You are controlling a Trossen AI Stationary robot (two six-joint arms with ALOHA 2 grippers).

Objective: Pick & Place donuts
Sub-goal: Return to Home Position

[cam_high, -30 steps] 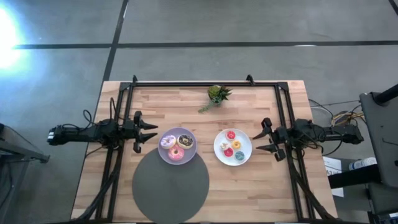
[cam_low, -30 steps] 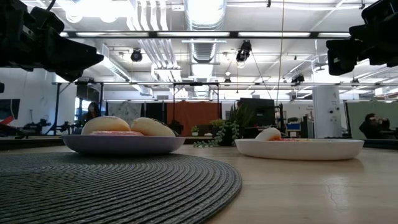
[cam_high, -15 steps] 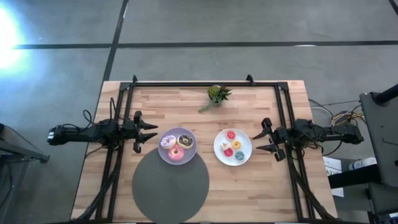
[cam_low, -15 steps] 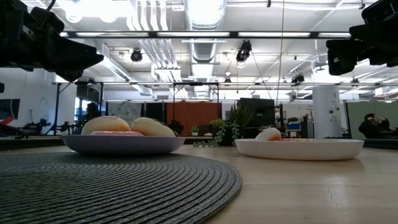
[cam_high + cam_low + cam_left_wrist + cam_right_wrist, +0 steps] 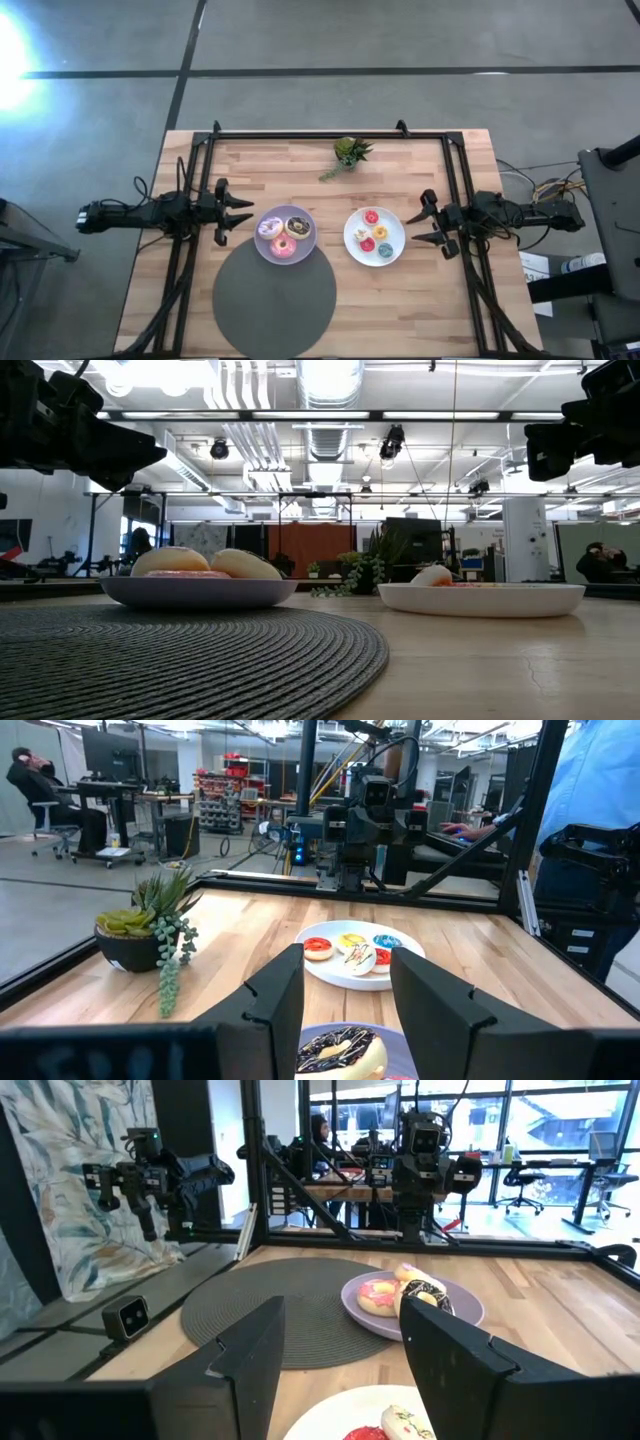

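Three donuts, purple-white, chocolate-brown and pink, lie on a lilac plate (image 5: 285, 236) left of centre. Several smaller donuts, red, yellow, pink and teal among them, lie on a white plate (image 5: 374, 236) to its right. My left gripper (image 5: 245, 212) hovers open above the table just left of the lilac plate, fingers pointing right. My right gripper (image 5: 412, 228) hovers open just right of the white plate, fingers pointing left. In the left wrist view the chocolate donut (image 5: 338, 1050) shows between my fingers; the right wrist view shows the lilac plate (image 5: 412, 1302) beyond the white plate (image 5: 352, 1416).
A big dark grey woven disc (image 5: 274, 297) lies at the near edge, its far rim under the lilac plate. A small potted plant (image 5: 348, 153) stands near the far edge. Black frame rails (image 5: 330, 133) border the table. People sit in the room beyond.
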